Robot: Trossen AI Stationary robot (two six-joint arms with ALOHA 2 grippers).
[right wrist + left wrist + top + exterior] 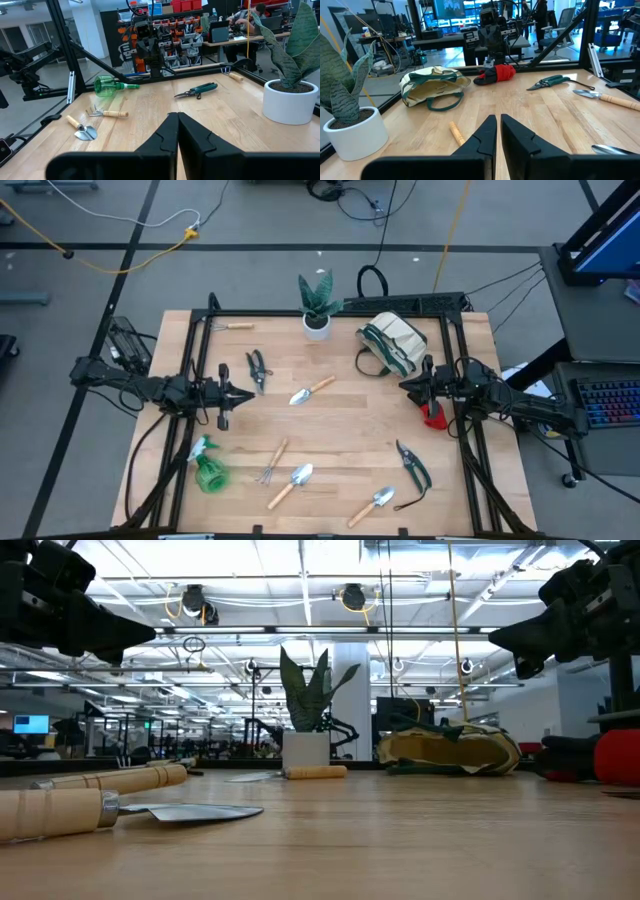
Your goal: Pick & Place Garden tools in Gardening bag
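worktop: I see a pale wood slab inside a black frame, tools scattered over it
gardening bag: lying on its side at the far right of the worktop, just beside the right arm, nothing in it that I can see
plant: green leaves in a white pot, far middle edge, left of the bag
left gripper: hovering over the left side, aimed inward; fingers pressed nearly together, holding nothing
right gripper: hovering at the right edge near the bag, fingers closed together, holding nothing
spray bottle: green, on its side, near left corner
green pruners: near right, open handles
dark pruners: left of centre, just past the left gripper
centre trowel: middle of worktop, wooden handle pointing toward the bag
near trowel: near edge, just right of the fork
small trowel: near edge, left of green pruners
fork: near middle, prongs toward the near edge
red item: right edge, under the right arm
far tool: wooden handle, far left by the frame
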